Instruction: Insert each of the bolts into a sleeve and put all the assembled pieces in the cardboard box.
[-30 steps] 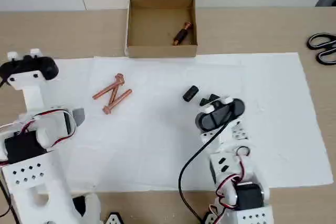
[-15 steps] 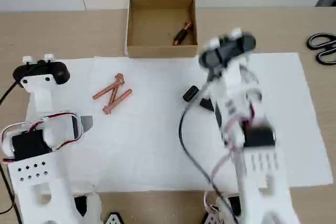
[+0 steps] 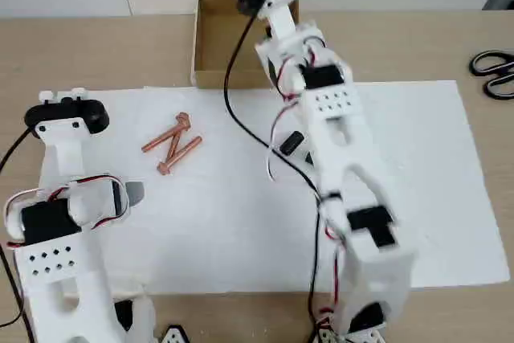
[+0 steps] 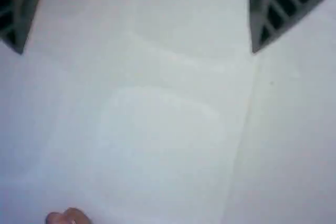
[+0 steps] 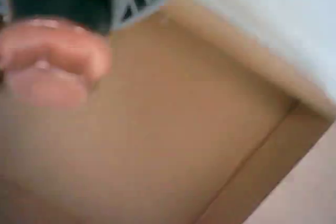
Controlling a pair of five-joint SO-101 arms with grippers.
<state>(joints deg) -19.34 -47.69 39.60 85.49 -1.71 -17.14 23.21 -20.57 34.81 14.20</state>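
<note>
The left fingers (image 4: 278, 3), spread wide, stand nearest the bolts (image 3: 173, 144), which lie slantwise on their right; what the right arm (image 3: 321, 102), over the box (image 3: 209, 76), holds I cannot tell.

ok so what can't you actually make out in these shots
- High view: the inside of the box is hidden by the right arm.
- High view: the black sleeve is half covered by that arm.
- High view: the scissors are cut off by the edge.
- Right wrist view: the bolt is blurred; held or lying in the box, cannot tell.
</note>
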